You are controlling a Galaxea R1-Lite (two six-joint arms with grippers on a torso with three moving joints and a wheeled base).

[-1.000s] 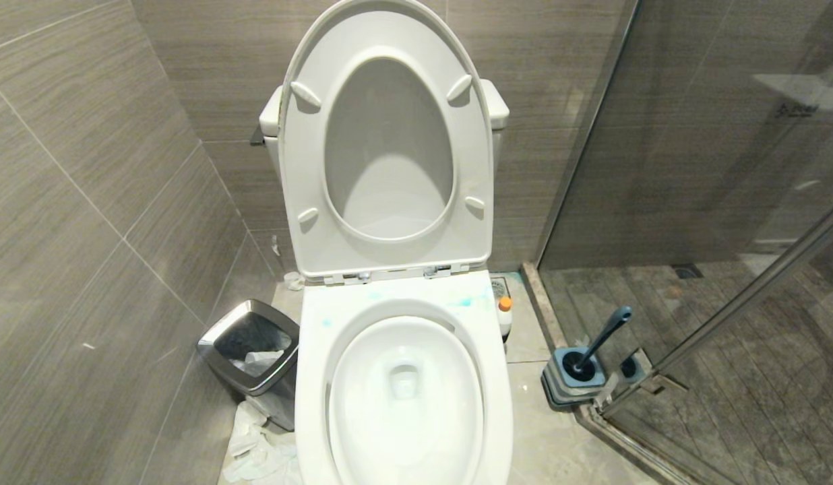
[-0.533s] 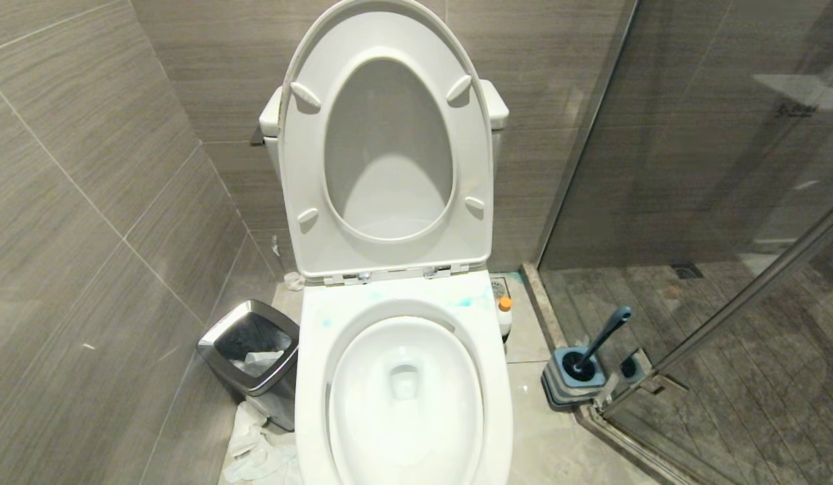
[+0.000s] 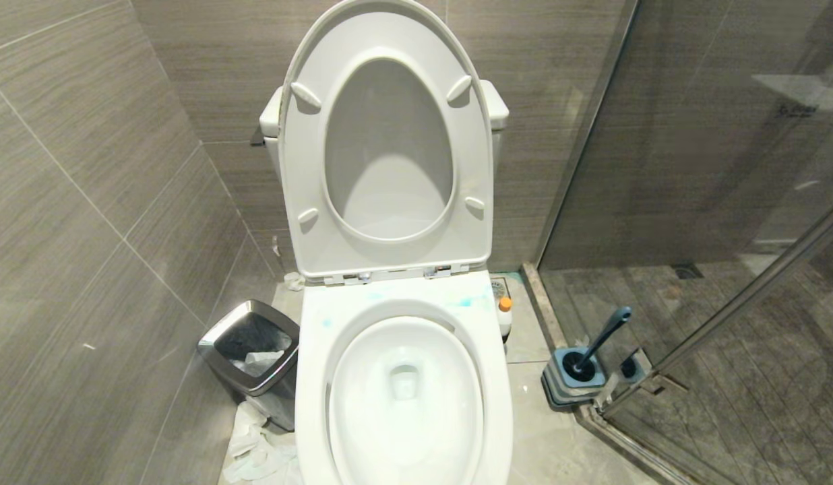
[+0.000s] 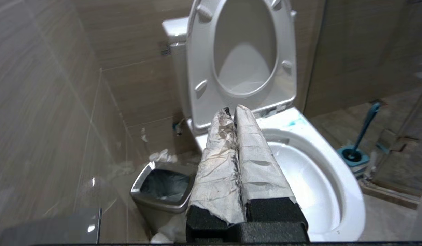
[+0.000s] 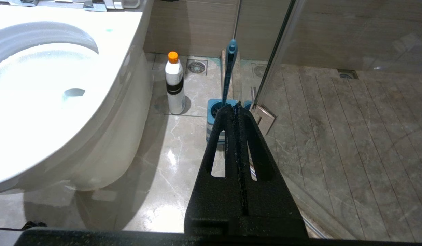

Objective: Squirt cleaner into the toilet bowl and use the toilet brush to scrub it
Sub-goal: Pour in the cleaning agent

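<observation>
The white toilet bowl (image 3: 315, 377) stands in the middle with its seat and lid raised against the tank. Pale blue smears of cleaner (image 3: 462, 302) mark the back rim. The toilet brush (image 3: 606, 333) leans in its square blue-grey holder (image 3: 570, 385) on the floor to the right, by the glass shower door. Neither gripper shows in the head view. My left gripper (image 4: 234, 110), its fingers wrapped in white paper, is shut and empty, pointing over the bowl's left rim (image 4: 349, 177). My right gripper (image 5: 234, 106) is shut and empty above the floor, short of the brush (image 5: 229, 70).
A white bottle with an orange cap (image 5: 174, 85) stands on the floor between the toilet and the brush holder. A chrome-rimmed bin (image 3: 251, 356) sits left of the toilet, crumpled paper (image 3: 255, 451) beside it. The glass shower door (image 3: 726, 202) and its sill bound the right side.
</observation>
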